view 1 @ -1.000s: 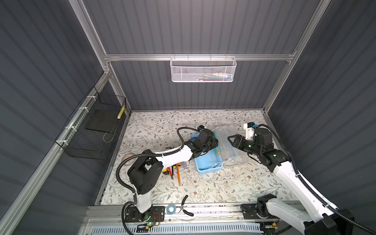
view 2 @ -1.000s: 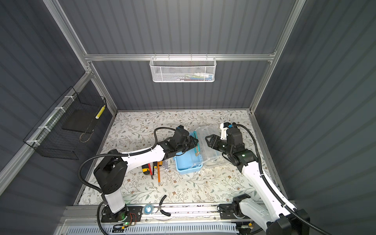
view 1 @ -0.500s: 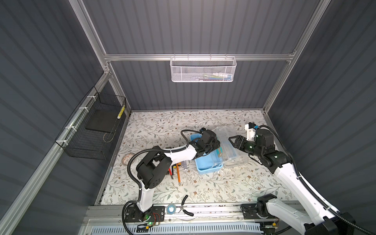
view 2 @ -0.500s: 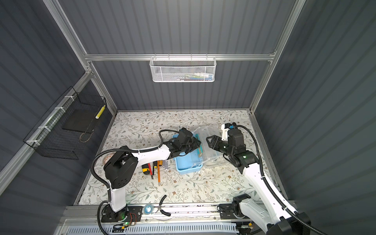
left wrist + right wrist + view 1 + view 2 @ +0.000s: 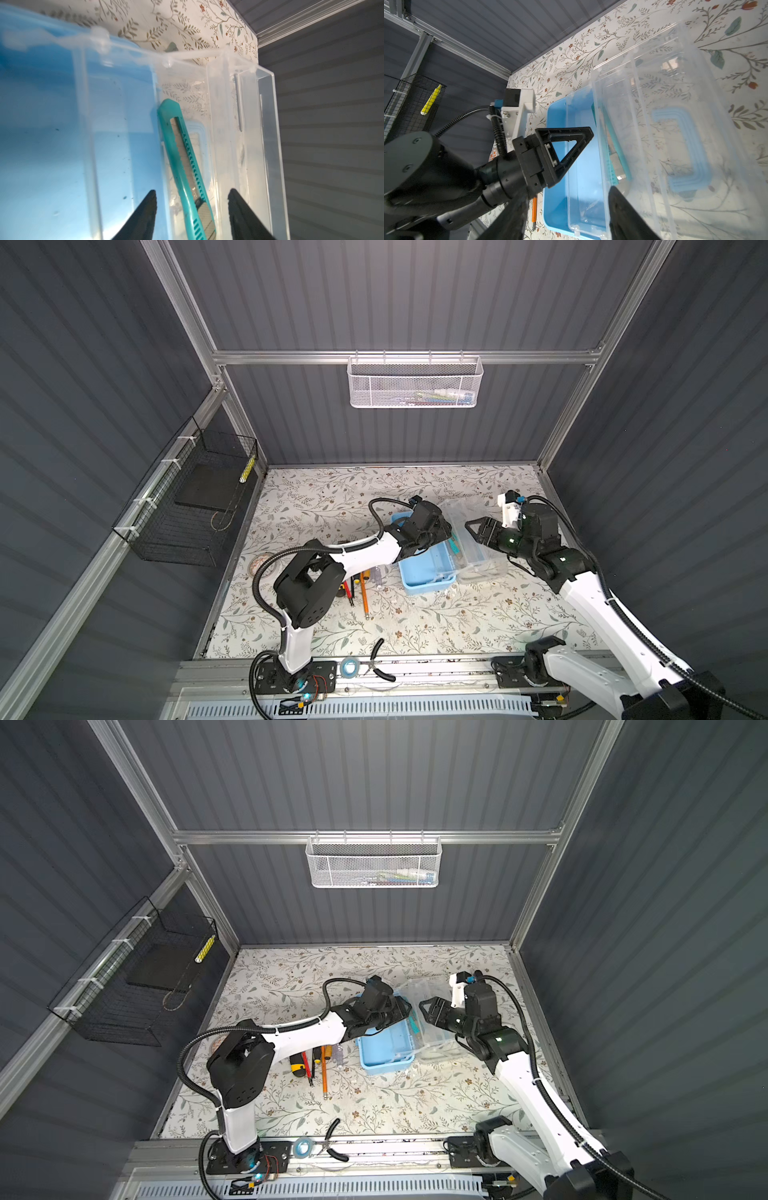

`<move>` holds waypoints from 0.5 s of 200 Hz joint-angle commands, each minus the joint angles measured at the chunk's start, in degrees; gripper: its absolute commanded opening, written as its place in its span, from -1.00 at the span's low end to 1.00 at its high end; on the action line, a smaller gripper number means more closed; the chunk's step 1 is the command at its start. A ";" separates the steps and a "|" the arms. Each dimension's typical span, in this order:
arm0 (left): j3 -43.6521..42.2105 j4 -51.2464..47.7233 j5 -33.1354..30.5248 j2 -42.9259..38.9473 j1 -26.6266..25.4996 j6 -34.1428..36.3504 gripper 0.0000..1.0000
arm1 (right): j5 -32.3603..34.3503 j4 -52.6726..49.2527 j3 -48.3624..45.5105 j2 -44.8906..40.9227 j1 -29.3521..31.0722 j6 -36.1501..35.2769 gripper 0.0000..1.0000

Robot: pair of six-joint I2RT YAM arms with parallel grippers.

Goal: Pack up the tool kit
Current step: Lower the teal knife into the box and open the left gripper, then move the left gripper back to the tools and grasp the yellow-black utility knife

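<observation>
Teal utility knife (image 5: 185, 158) lies in clear toolbox tray (image 5: 268, 124), frame centre, long axis pointing away from L end effector (image 5: 192, 190). Jaws apart astride its tail, no contact. R end effector (image 5: 569, 193) open too, nearby.

Even bright light, soft shadows; the blue box (image 5: 52, 124) blurs in left wrist view.
</observation>
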 commanded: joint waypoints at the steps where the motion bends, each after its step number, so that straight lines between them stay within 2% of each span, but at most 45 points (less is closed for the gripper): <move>1: 0.59 -8.25 -7.59 -8.12 0.14 10.19 0.17 | -2.52 -1.18 2.85 -0.10 -0.06 -2.17 0.20; 24: -2.11 -16.46 -14.39 -14.44 0.33 15.95 0.27 | -1.72 -2.72 4.49 -0.44 1.31 -3.09 0.20; 50: -6.03 -25.68 -17.90 -20.90 2.73 18.97 0.34 | 0.68 -4.08 6.16 0.13 5.45 -3.46 0.20; 80: -13.55 -33.00 -17.70 -27.36 8.59 17.78 0.33 | 4.19 -3.99 6.97 2.49 11.32 -2.65 0.19; 100: -20.11 -36.23 -19.83 -32.82 10.12 14.21 0.33 | 5.15 -3.74 7.15 4.04 13.73 -1.94 0.19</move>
